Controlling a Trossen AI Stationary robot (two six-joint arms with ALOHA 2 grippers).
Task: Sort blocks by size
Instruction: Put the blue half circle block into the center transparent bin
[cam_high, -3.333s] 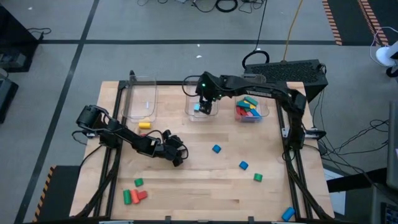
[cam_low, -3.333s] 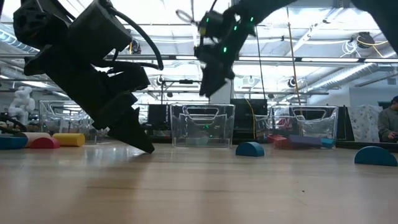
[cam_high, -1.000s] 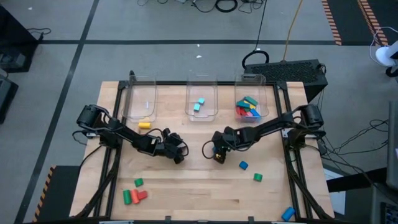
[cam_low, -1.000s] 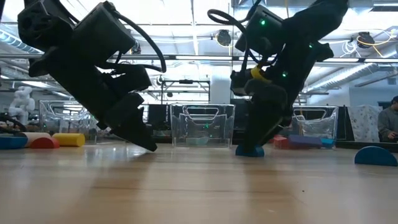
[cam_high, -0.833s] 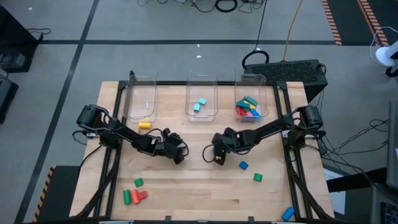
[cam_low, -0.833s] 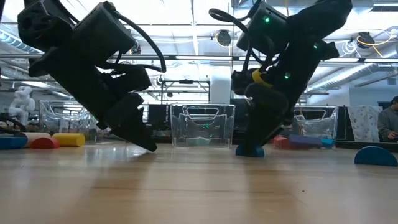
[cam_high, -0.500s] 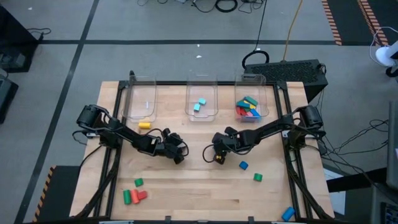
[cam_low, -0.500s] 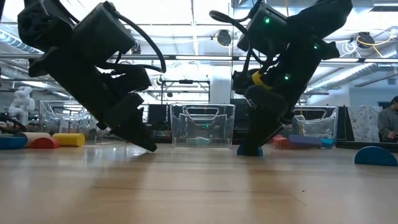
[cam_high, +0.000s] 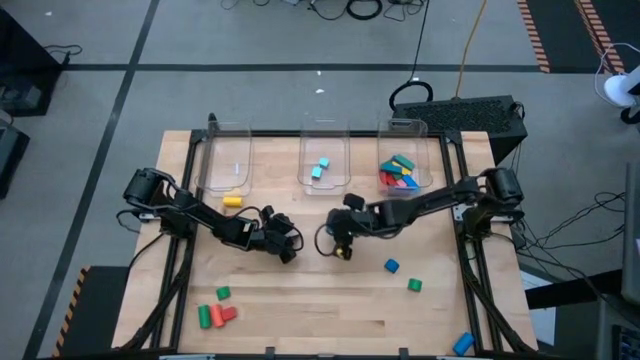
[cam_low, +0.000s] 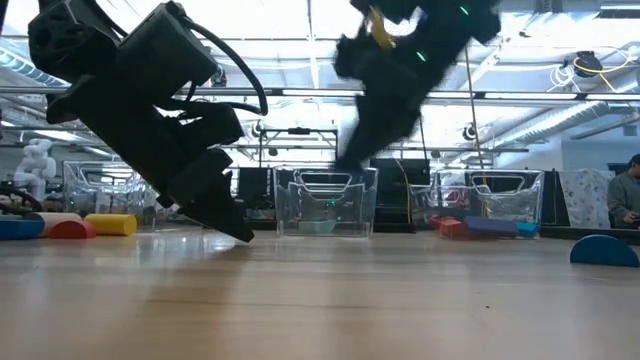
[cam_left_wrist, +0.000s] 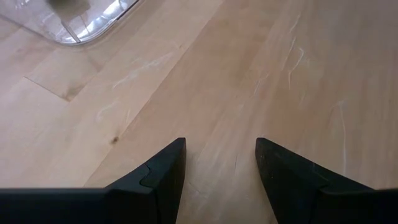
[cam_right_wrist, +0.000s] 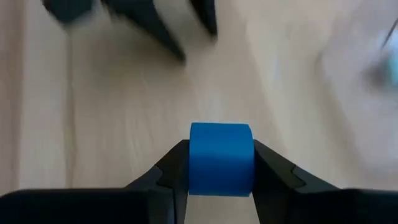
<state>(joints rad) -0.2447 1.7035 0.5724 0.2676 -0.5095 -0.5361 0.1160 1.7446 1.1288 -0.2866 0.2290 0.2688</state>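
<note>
My right gripper (cam_right_wrist: 221, 149) is shut on a small blue block (cam_right_wrist: 221, 158) above the table's middle (cam_high: 340, 248). My left gripper (cam_left_wrist: 221, 149) stands open low over bare wood left of the middle (cam_high: 288, 257), with nothing between its fingers. Three clear bins line the far edge. The left bin (cam_high: 227, 160) shows no block in it, the middle bin (cam_high: 324, 182) holds two light-blue blocks, and the right bin (cam_high: 404, 190) holds several coloured ones. Loose blocks lie on the table: yellow (cam_high: 232, 201), blue (cam_high: 391, 265), green (cam_high: 414, 285). My right gripper pinches the blue block by two opposite sides (cam_right_wrist: 196, 162) between its two fingers. The fingers slant down from the table's right side. The block is lifted clear of the table.
A green block (cam_high: 222, 293) and a red and green pair (cam_high: 212, 316) lie near the front left. Another blue block (cam_high: 462, 343) sits at the front right corner. Bare wood lies between the two grippers and the front edge.
My right gripper has taken hold of the blue block that lay on the table and has risen with it, drifting a little toward the left and far side while rolling its wrist. The block is now lifted clear.
</note>
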